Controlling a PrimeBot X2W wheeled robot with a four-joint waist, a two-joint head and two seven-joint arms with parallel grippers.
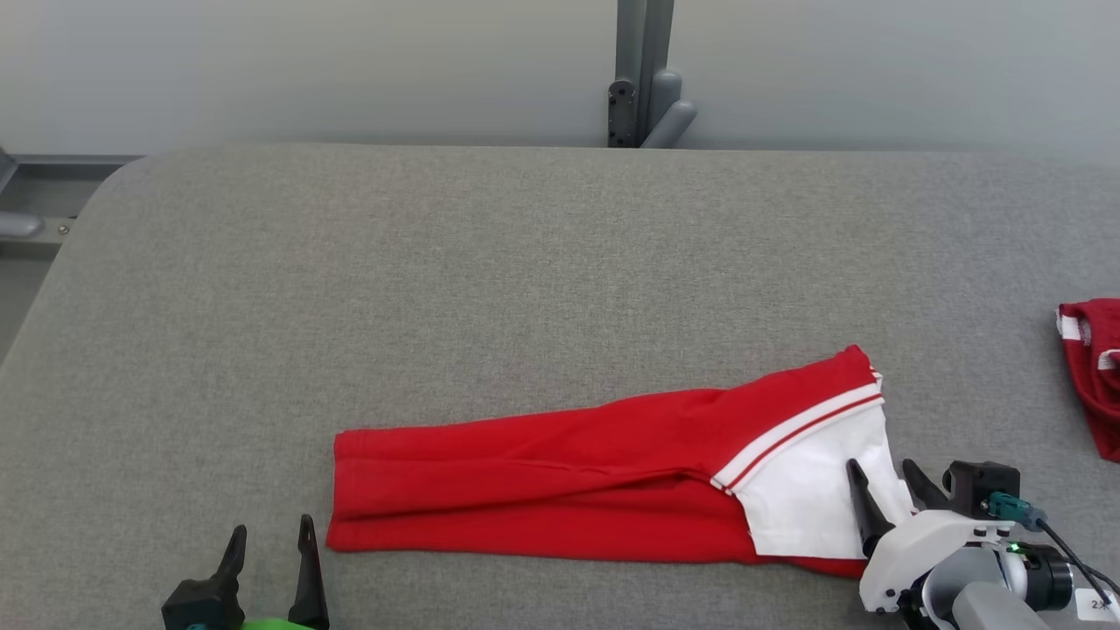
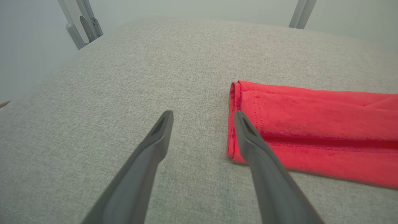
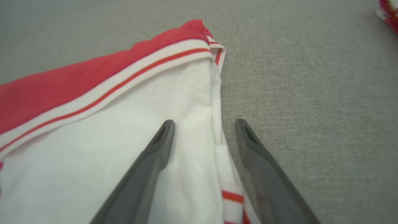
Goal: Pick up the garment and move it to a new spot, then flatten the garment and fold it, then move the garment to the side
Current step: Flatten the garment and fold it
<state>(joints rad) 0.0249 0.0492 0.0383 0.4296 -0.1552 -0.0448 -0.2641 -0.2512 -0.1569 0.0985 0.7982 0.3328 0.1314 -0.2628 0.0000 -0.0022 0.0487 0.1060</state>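
The garment (image 1: 560, 472), red with a white panel and a red-and-white striped band, lies folded into a long strip on the grey table (image 1: 525, 262), near the front. My left gripper (image 1: 269, 534) stands open just left of the strip's red end (image 2: 245, 124), touching nothing. Over the white end (image 3: 124, 140) my right gripper (image 1: 882, 472) is open. One of its fingers (image 3: 161, 140) lies over the white cloth and the other over the table beside the cloth's edge. Nothing is gripped.
A second red-and-white piece of cloth (image 1: 1092, 367) lies at the table's right edge, also seen as red-and-white cloth (image 3: 388, 14) in the right wrist view. A grey metal post (image 1: 643, 70) stands behind the table's far edge. A wide stretch of bare table lies beyond the garment.
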